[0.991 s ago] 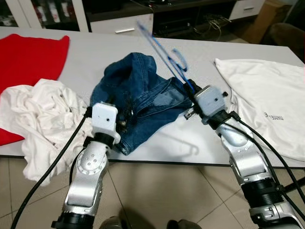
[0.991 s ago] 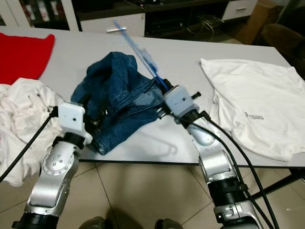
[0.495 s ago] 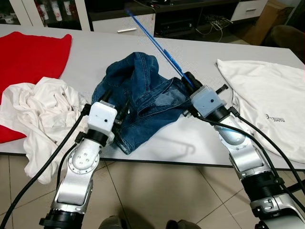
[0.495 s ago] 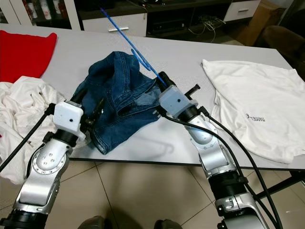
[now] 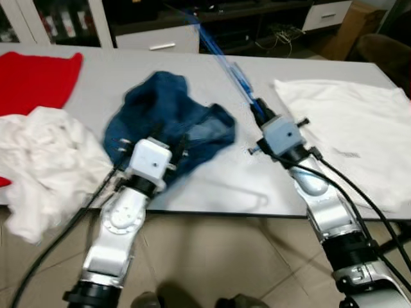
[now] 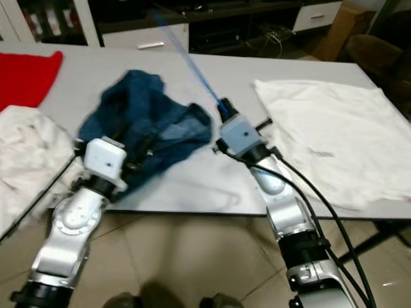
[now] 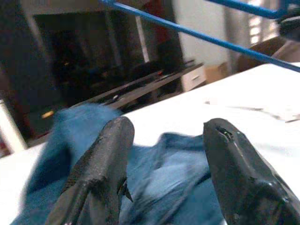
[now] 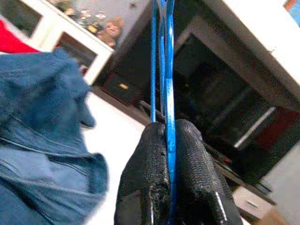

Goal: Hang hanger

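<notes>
Right gripper [image 8: 168, 136] pinches blue hanger [image 8: 162, 61] — apparently raised.

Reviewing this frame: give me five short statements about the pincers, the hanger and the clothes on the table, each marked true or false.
1. The right pincer is shut on the blue hanger. True.
2. The left pincer is clamped on the denim garment. False: its fingers are spread open with nothing between them, pointing at the denim.
3. The white T-shirt lies flat on the robot's right side of the table. True.
4. The hanger lies flat on the table. False: it is held up in the air, slanting away from the robot.
5. A red cloth lies at the far left. True.
</notes>
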You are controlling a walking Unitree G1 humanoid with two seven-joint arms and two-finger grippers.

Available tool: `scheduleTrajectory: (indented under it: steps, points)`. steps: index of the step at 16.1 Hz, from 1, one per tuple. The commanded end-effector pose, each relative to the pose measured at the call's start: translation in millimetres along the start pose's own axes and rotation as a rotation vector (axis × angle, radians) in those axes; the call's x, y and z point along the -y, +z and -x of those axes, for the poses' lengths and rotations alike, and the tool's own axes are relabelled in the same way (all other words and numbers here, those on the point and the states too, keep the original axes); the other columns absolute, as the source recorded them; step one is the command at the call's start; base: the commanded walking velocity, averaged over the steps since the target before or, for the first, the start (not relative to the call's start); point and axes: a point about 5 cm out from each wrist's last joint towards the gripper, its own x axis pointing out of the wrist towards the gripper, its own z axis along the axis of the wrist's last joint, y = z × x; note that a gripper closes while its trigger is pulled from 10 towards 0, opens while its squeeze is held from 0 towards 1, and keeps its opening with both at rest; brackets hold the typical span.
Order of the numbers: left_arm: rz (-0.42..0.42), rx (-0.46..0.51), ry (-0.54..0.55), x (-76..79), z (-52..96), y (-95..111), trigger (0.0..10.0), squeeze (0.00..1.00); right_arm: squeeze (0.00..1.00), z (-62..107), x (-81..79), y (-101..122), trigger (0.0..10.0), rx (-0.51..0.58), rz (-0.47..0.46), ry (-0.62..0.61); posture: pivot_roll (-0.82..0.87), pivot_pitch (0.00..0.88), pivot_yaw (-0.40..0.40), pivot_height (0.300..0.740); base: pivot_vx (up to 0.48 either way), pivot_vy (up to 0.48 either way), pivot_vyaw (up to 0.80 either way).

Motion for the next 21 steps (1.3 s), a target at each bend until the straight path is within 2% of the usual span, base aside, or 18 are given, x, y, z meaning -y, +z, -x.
scheduleTrajectory:
  steps: [1,10,21]
  points:
    - [-0.019,0.01,0.003,-4.9,-2.4,1.7,10.0,0.0,0.0,-2.9,2.0,3.8,10.0,0.012,-0.011,-0.013,0.03,0.01,-0.015,0.74,0.0,-0.48,0.0]
    - [-0.012,0.018,0.003,-3.0,-4.2,1.7,10.0,0.0,0.0,-5.3,0.2,4.1,10.0,0.005,-0.031,-0.003,0.03,0.011,-0.019,0.74,0.0,-0.432,0.0]
    - [-0.008,0.022,0.006,-1.8,-4.6,1.1,10.0,0.0,0.0,-3.8,-1.5,4.1,10.0,0.0,-0.038,0.005,0.03,0.011,-0.019,0.74,0.0,-0.329,0.0]
